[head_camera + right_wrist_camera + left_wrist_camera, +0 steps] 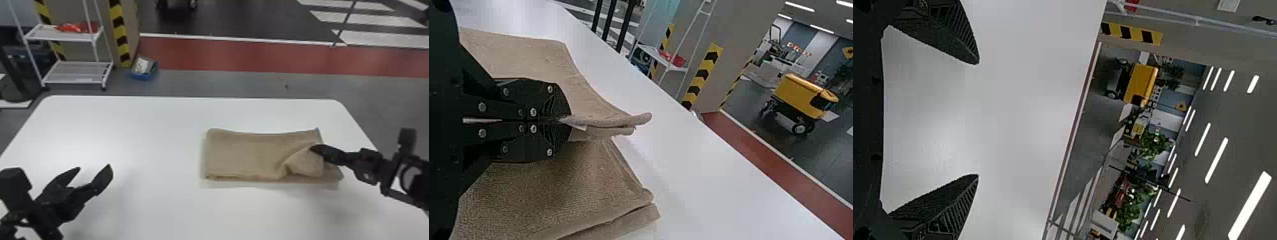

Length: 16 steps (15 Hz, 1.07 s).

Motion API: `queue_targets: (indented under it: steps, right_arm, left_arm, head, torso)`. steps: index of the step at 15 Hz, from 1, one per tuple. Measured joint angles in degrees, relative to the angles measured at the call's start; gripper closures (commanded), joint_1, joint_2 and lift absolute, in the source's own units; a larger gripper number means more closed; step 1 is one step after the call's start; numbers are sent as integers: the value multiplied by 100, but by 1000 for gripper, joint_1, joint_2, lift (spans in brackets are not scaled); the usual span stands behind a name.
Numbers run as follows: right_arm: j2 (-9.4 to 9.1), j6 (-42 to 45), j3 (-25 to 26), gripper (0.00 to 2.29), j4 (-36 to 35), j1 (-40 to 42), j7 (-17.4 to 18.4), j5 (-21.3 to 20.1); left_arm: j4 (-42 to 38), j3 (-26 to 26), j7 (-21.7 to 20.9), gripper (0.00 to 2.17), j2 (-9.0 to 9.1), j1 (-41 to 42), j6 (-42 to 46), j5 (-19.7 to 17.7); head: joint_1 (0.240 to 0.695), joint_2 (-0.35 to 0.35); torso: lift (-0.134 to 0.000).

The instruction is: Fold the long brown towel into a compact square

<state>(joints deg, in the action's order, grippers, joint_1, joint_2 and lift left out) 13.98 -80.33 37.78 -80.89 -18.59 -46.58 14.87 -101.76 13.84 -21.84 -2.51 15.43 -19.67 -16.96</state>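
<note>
The brown towel [249,153] lies as a folded rectangle on the right half of the white table, its right part rumpled and lifted. At that right end my right gripper [314,148] is shut on a fold of the cloth. In the right wrist view the right gripper [563,120] pinches layers of the towel [554,185], whose edge sticks out past the fingertips. My left gripper [95,166] is over the table's left side, apart from the towel. In the left wrist view the left gripper [978,120] stands open with nothing between its fingers.
The white table [143,127] extends around the towel, with its rounded far corners in view. Beyond it on the floor are a white shelf rack [76,71] and a blue bin [143,68]. A yellow cart [804,97] stands farther off.
</note>
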Motion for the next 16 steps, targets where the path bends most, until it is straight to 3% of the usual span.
queue_targets:
  steps: [3, 6, 11, 16]
  right_arm:
    - [-110, -322, -115, 1649, -352, 19, -43, 155]
    - [-116, -697, 196, 1649, -740, -84, -114, 409]
    - [-12, 265, 185, 1649, 55, 24, 10, 262]
    - [-33, 316, 45, 1649, 135, -32, 2, 209]
  left_arm:
    - [39, -12, 0, 70, 4, -46, 0, 26]
    - [20, 48, -5, 73, -7, -20, -7, 35]
    - [34, 46, -9, 73, -3, -3, 19, 35]
    - [41, 45, -5, 73, -4, -11, 19, 50]
  head:
    - [695, -89]
    - [695, -81]
    - [695, -112]
    - [695, -105]
  torso:
    - [-120]
    - [-120]
    - [-120]
    - [-120]
